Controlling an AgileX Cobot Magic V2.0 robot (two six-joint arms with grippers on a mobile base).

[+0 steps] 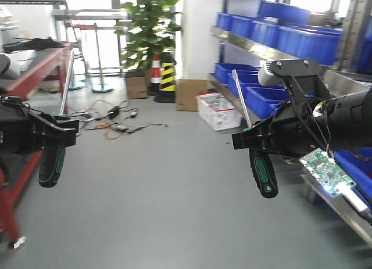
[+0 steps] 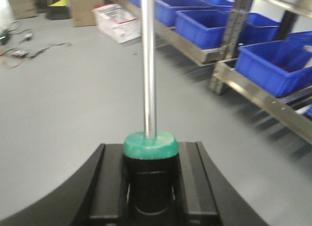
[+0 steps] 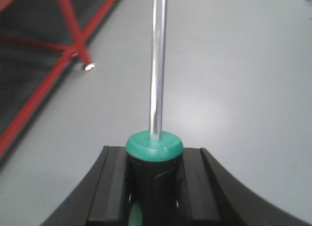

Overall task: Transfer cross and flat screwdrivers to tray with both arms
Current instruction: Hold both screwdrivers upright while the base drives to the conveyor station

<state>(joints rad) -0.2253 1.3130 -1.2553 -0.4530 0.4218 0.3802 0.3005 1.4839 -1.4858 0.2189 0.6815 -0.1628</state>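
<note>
Both tools are airborne over the grey floor (image 1: 174, 211), and the tray is not in view in any picture, so its bearing from either arm and which arm is nearer cannot be told. The left claw (image 1: 60, 131) is clenched on the left screwdriver (image 1: 52, 164) just under its green collar. The handle hangs below the claw and the steel shaft rises above it, its top leaning slightly right. The right claw (image 1: 249, 140) grasps the right screwdriver (image 1: 263, 175) likewise, handle down, with the shaft top leaning slightly left. Both long axes therefore stand near upright. In my judgement, laying either tool flat in a tray would call for turning the wrist through roughly a quarter turn first. The left wrist view confirms the grip: the left screwdriver (image 2: 149, 65) sits squarely between flat black fingers (image 2: 109, 187), and the right wrist view shows the same for the right screwdriver (image 3: 157, 65). The shafts are round, polished and bright. The handles are black, moulded and contoured, with green insets that look rubbery and should not slip. The tips are cut off or too small to see, so cross and flat cannot be told apart. Blue bins (image 1: 256, 89) on steel racking stand to the right, and a red-framed bench (image 1: 40, 65) stands to the left. A green circuit board (image 1: 327, 173) hangs by the right arm.
</note>
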